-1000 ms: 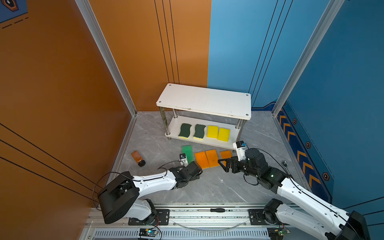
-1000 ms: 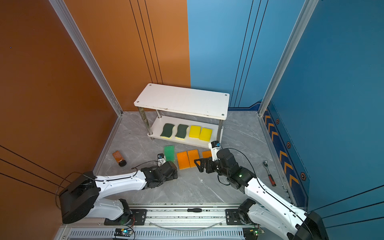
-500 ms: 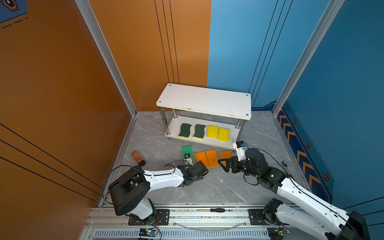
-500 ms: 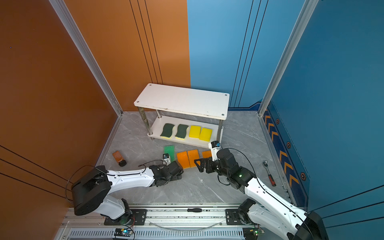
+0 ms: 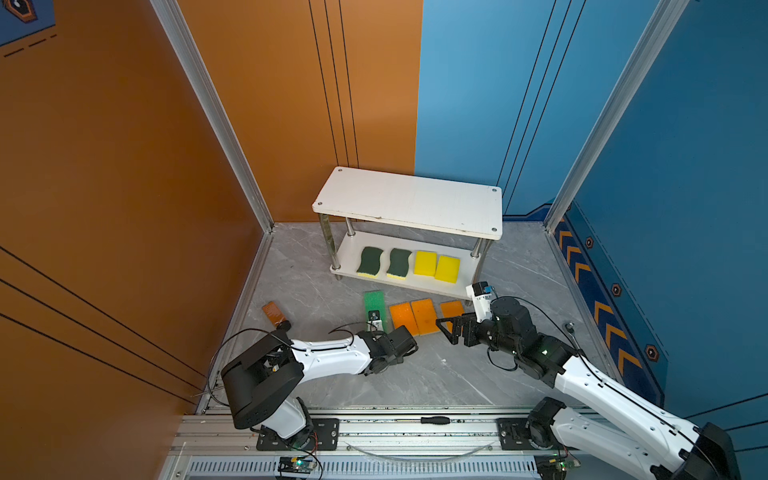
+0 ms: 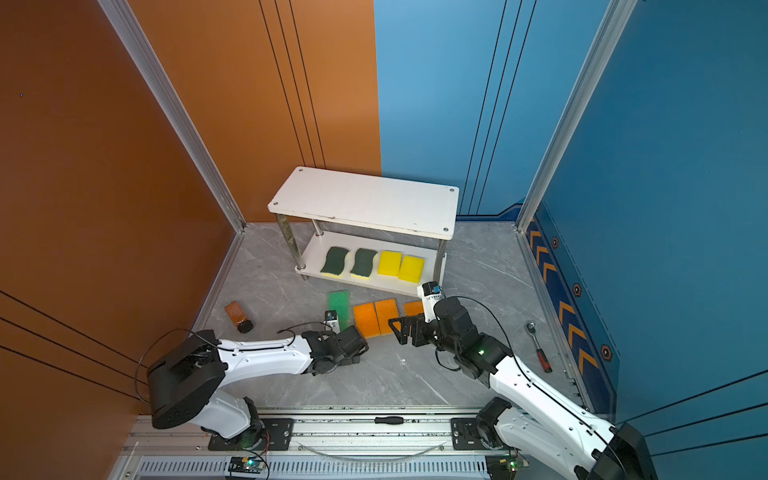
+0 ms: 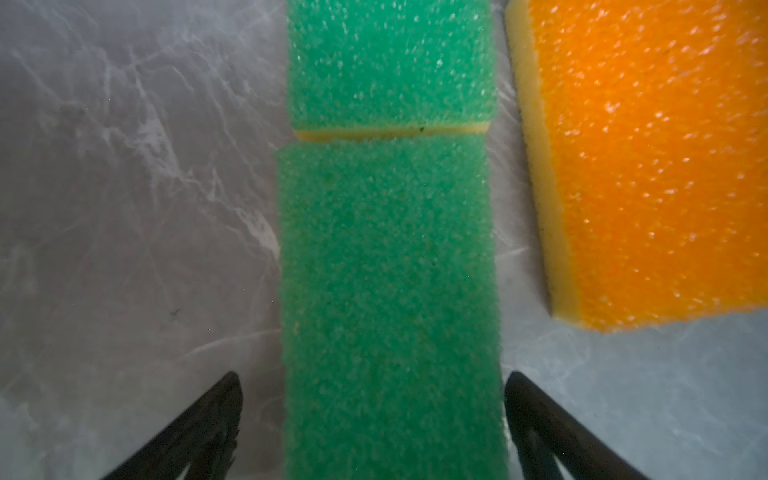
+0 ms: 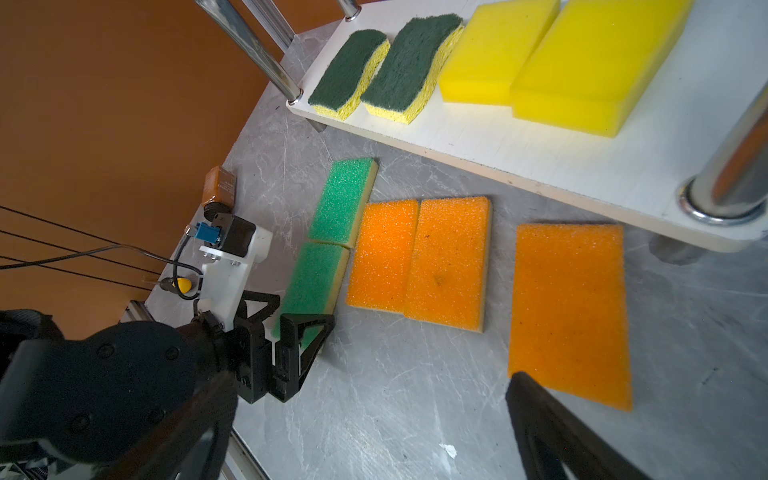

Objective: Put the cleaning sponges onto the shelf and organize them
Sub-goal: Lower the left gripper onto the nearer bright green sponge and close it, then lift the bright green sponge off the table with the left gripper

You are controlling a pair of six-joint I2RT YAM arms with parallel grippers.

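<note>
Sponge, light-green-topped foam block [image 7: 386,291]: flat on grey marble bench [image 7: 124,208] before white two-tier shelf [image 5: 409,203]. Long axis runs straight out from left jaws, which straddle its near end, apart, untouching. Right jaws apart, farther off.

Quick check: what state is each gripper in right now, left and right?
Left gripper: open, straddling the near light-green sponge, not clamped on it.
Right gripper: open, holding nothing.
</note>
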